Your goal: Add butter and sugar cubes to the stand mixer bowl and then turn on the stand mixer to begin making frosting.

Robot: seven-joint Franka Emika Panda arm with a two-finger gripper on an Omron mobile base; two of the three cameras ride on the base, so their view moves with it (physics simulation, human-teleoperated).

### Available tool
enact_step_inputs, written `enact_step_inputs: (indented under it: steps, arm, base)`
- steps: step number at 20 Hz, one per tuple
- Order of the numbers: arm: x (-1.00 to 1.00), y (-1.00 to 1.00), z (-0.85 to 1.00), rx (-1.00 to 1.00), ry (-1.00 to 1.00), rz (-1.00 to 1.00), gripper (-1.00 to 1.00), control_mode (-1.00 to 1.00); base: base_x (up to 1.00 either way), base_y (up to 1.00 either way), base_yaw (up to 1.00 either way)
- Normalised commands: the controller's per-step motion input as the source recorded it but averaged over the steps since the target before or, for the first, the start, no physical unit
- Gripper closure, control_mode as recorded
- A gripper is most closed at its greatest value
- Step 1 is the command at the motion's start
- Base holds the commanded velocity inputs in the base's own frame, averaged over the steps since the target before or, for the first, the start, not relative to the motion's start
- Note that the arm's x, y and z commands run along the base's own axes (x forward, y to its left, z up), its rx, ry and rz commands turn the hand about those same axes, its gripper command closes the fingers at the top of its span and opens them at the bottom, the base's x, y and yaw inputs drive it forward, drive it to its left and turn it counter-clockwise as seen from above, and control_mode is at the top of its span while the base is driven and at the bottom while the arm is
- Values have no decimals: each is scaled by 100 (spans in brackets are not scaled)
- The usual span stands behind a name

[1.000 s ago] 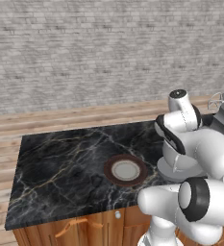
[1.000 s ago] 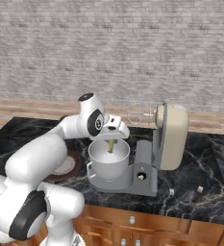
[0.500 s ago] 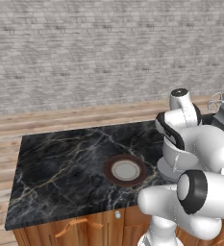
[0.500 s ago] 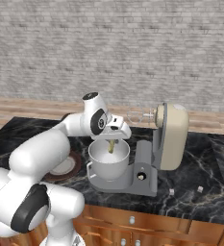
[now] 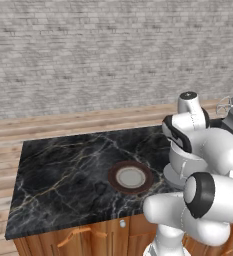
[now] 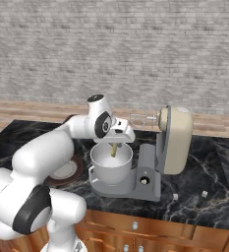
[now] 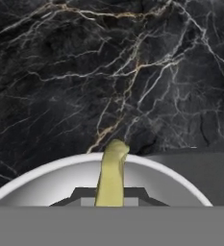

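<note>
My gripper (image 6: pixel 115 141) hangs over the stand mixer bowl (image 6: pixel 111 168) and is shut on the butter (image 6: pixel 114 150), a pale yellow-green stick pointing down into the bowl's mouth. In the hand view the butter (image 7: pixel 111 177) stands between the dark fingertips (image 7: pixel 80 194), with the bowl's white rim (image 7: pixel 41 176) curving below it. The bowl sits on the grey base of the stand mixer (image 6: pixel 177 141), whose cream head is tilted back with the wire whisk (image 6: pixel 142 118) raised. Two small white sugar cubes (image 6: pixel 175 196) lie on the counter to the right of the mixer.
A round brown-rimmed plate (image 5: pixel 130 177) lies on the black marble counter (image 5: pixel 63 175) left of the bowl. My own arm hides part of the plate (image 6: pixel 66 171) in the right base view. A brick wall stands behind, and wooden cabinet fronts run below the counter's front edge.
The arm's upper joints have shifted slightly right toward the mixer. The butter stays gripped over the bowl's mouth.
</note>
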Motion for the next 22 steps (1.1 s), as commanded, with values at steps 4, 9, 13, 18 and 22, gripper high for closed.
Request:
enact_step_inputs:
  steps: [4, 9, 13, 18, 22]
  arm:
    - [0, 0, -61, 0, 0, 0, 100, -100]
    - [0, 0, -56, 0, 0, 0, -100, -100]
    - [-12, 5, -16, 0, 0, -2, -100, -100]
    - [-20, 17, 1, 0, -1, -7, -100, -100]
    - [-48, 5, 15, 0, -10, -9, -100, -100]
  base:
    - [0, 0, 0]
    - [0, 0, 0]
    - [0, 0, 0]
    - [0, 0, 0]
    - [0, 0, 0]
